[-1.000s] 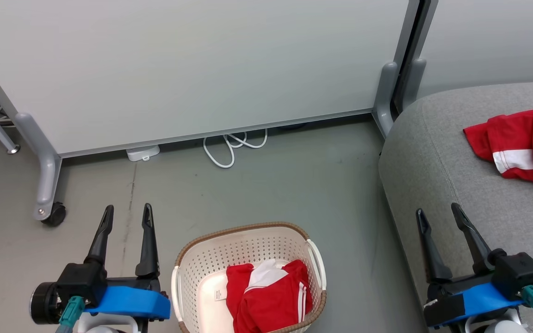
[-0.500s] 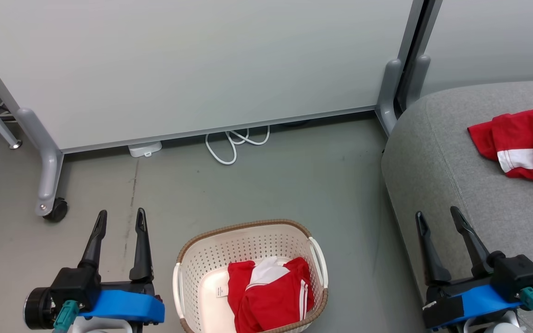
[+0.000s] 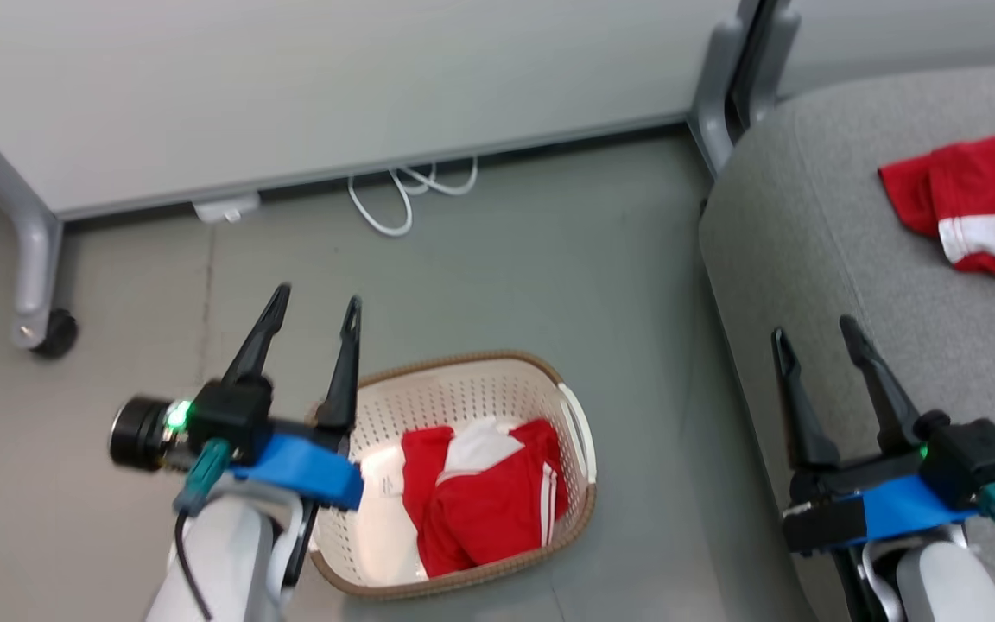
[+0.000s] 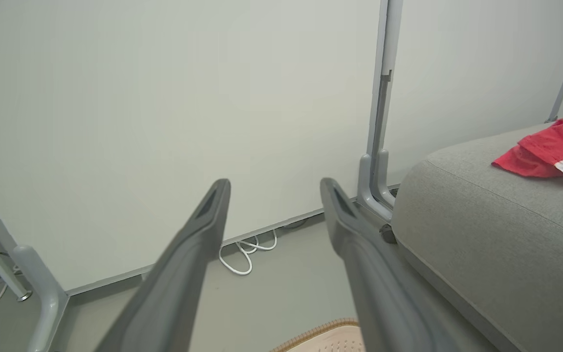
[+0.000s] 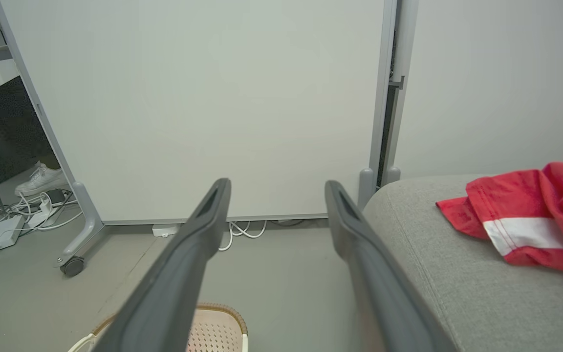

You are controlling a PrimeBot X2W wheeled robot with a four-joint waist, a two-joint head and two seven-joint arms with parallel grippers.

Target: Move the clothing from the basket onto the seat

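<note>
A crumpled red garment with white panels and stripes [image 3: 480,497] lies in the cream basket [image 3: 463,393] on the floor. My left gripper [image 3: 316,304] hangs open just left of the basket's far rim, nothing between its fingers. A second red and white garment [image 3: 977,203] [image 4: 552,149] [image 5: 530,222] lies on the grey seat [image 3: 817,259] [image 4: 487,254] [image 5: 482,298] at the right. My right gripper [image 3: 813,331] stands open over the seat's front left edge, empty. The basket's rim [image 4: 320,330] [image 5: 218,309] peeks in at the bottom of both wrist views.
A white partition on grey wheeled legs [image 3: 27,250] stands behind the basket, with a looped white cable [image 3: 398,194] on the floor at its foot. A white shoe [image 5: 42,178] and more cables [image 5: 12,215] sit far left beyond the partition.
The camera has tilted down and shifted. My left gripper has swung right, toward the basket's left rim. The right gripper and both garments are as before.
</note>
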